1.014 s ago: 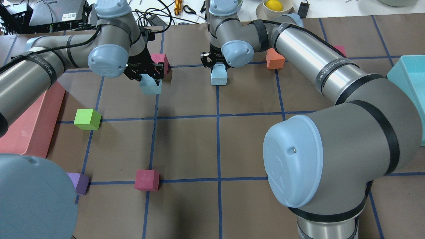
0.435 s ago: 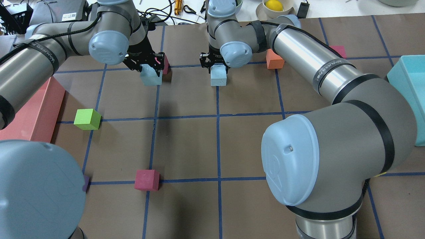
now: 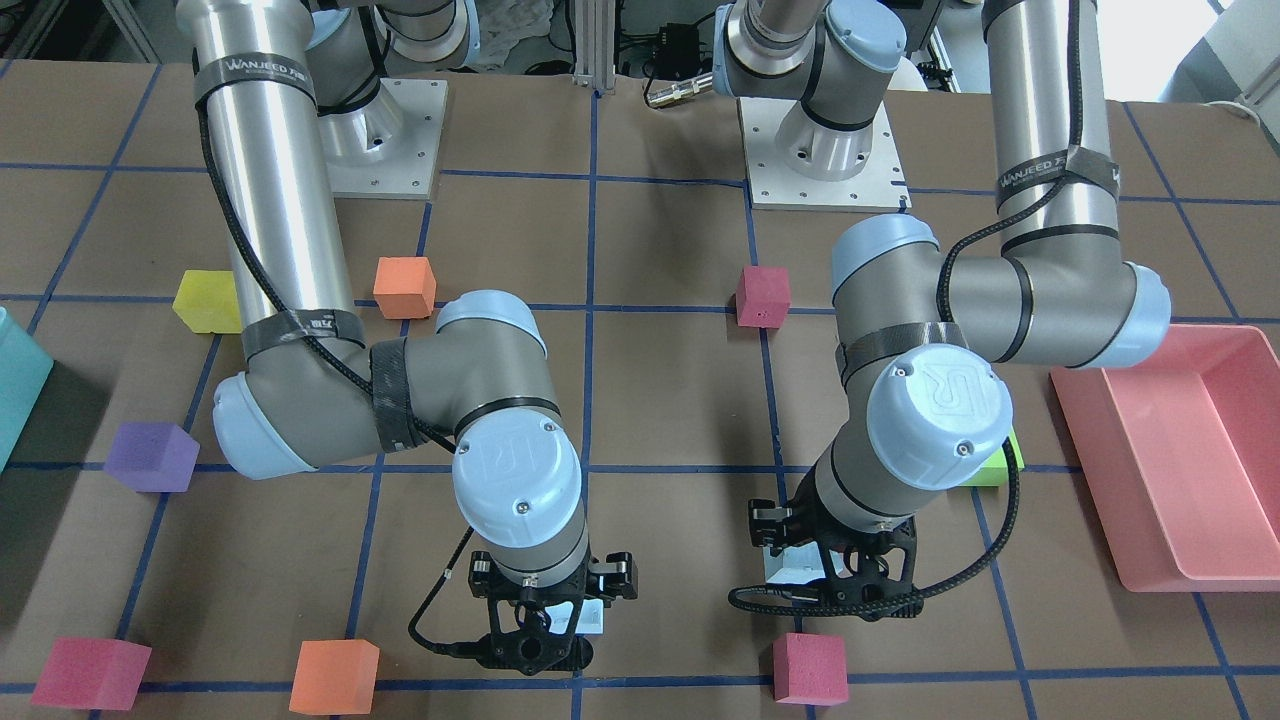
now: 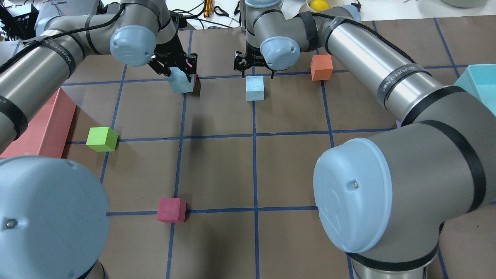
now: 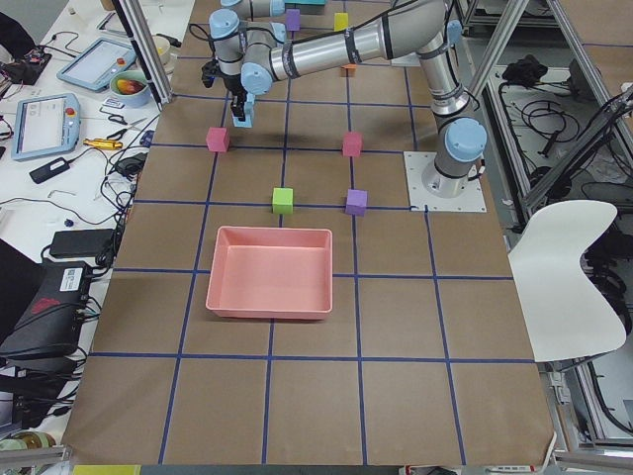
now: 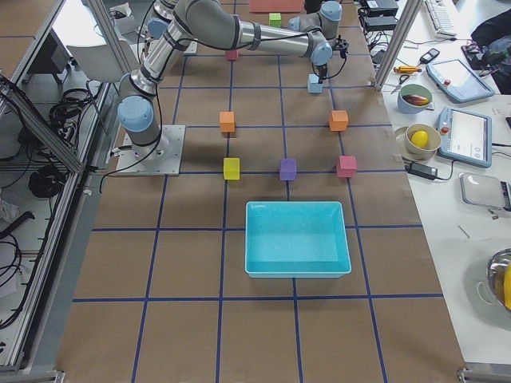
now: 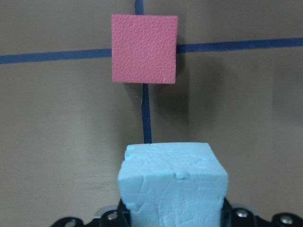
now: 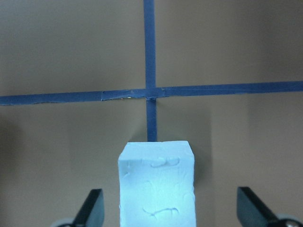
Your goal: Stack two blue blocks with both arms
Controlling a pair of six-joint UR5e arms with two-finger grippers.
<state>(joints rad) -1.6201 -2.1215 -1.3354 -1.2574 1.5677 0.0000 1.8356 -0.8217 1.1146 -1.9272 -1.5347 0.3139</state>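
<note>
Far edge of the surface (image 4: 217,170) ran just beyond both tools, w/ cables and desk clutter past it. Between the two tools lay a stretch of bare brown paper crossed by blue tape lines. A wider open patch lay on the robot side of both. Tight spots: one magenta cube (image 3: 810,668) sat just beyond the left tool (image 4: 181,73), apart from it. An orange cube (image 4: 321,67) sat near the right tool (image 4: 254,71), on its outer side.

Counts: blue blocks 2; magenta cubes 3, incl. the other two magenta cubes (image 3: 763,296) (image 3: 90,672); orange 2, incl. a second orange cube (image 3: 404,287) back toward the bases; purple cubes (image 5: 356,202) (image 5: 292,18) 2; green cube (image 4: 101,139) 1; yellow cube (image 3: 205,300) 1; pink tray (image 3: 1190,450) 1; teal bin (image 6: 297,239) 1.

Left arm (image 4: 38,73): forearm stretched fwd, wrist bent down, tool pointing at the surface. It was clamped on one blue block (image 4: 181,82), which looked lifted off the surface, over a tape line.

Right arm (image 4: 372,66): long reach fwd and inward, wrist down, tool approx. vertical. Its fingers (image 8: 90,210) were spread wide. The second blue block (image 4: 255,88) stood on the surface directly under the tool, between the fingers and touching neither. It sat on a tape line, just short of a crossing.
</note>
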